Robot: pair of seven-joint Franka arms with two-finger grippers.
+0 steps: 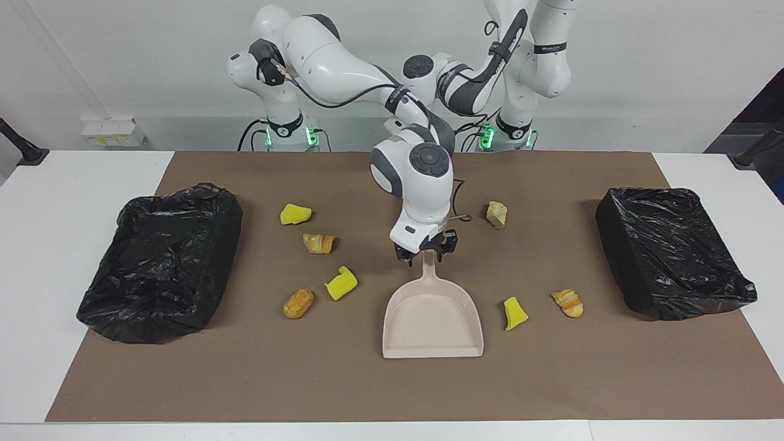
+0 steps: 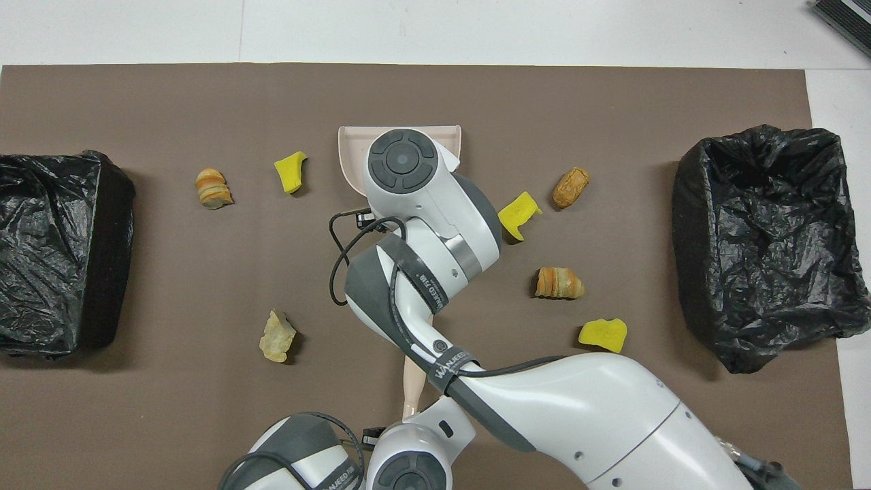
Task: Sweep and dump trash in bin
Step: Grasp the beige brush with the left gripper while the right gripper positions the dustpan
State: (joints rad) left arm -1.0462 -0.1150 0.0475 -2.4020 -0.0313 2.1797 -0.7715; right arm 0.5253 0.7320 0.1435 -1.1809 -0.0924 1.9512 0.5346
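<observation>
A beige dustpan lies flat mid-mat, its handle pointing toward the robots; in the overhead view only its rim shows past the arm. My right gripper is low over the handle's tip, fingers open on either side of it. Several trash lumps lie around it: yellow chunks and tan pastry pieces. My left gripper is near the robots' edge of the mat, at the end of a beige stick; the right arm hides it in the facing view.
Two black-bagged bins stand on the brown mat, one at the right arm's end and one at the left arm's end. The right arm's wrist covers most of the dustpan from above.
</observation>
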